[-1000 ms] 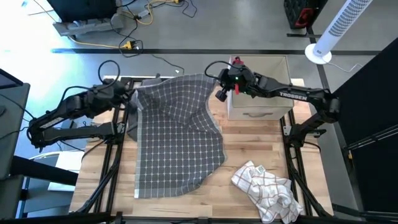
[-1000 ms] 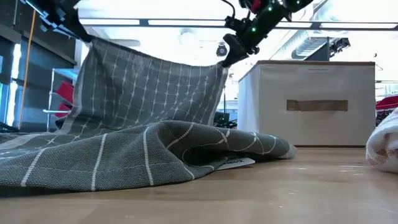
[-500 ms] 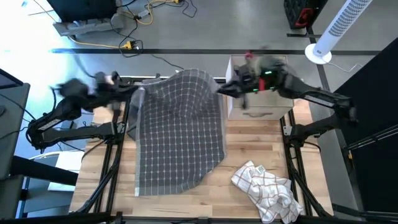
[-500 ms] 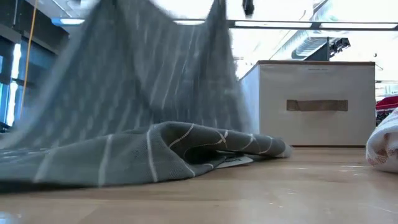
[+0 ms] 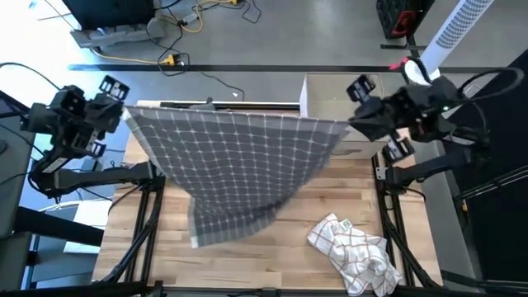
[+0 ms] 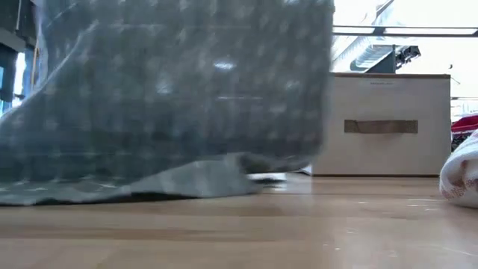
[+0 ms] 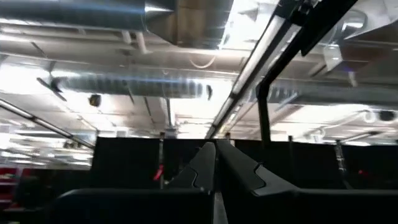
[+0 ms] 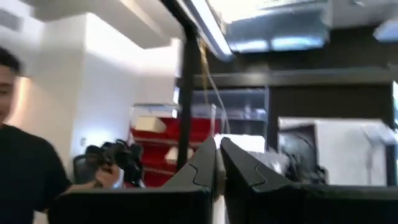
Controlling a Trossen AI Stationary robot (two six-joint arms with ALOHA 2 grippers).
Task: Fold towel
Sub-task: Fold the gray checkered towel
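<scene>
The grey towel (image 5: pixel 239 161) with a white grid is held up between my two grippers and stretched wide above the table. In the low view the towel (image 6: pixel 172 97) hangs like a curtain, its lower edge (image 6: pixel 149 190) lying on the wood. My left gripper (image 5: pixel 124 111) is at the far left, shut on one upper corner. My right gripper (image 5: pixel 348 128) is at the far right in front of the white box, shut on the other. In both wrist views the shut fingers (image 7: pixel 214 168) (image 8: pixel 217 162) point up into the room. My left gripper pinches the towel's upper left corner (image 5: pixel 134 115) between its two shut fingers, coming from the table's left side. That corner is lifted clear. The cloth runs taut from it toward the other arm. My right gripper pinches the towel's upper right corner (image 5: pixel 338 125) between its shut fingers, coming from the table's right side. The corner is raised off the table. The top edge is drawn straight, and the cloth below hangs down to the wood.
A white box (image 5: pixel 330 82) with a drawer front (image 6: pixel 381 127) stands at the back right, close behind my right gripper. A crumpled white checked cloth (image 5: pixel 351 252) lies at the front right. A person (image 8: pixel 25 168) shows beyond the table in the right wrist view.
Both grippers have risen and moved apart, the left toward the table's left edge, the right toward the right edge. The towel's top edge has been drawn out straight and taut. The bunched fold at its right has opened, and its lower edge stays on the table.
</scene>
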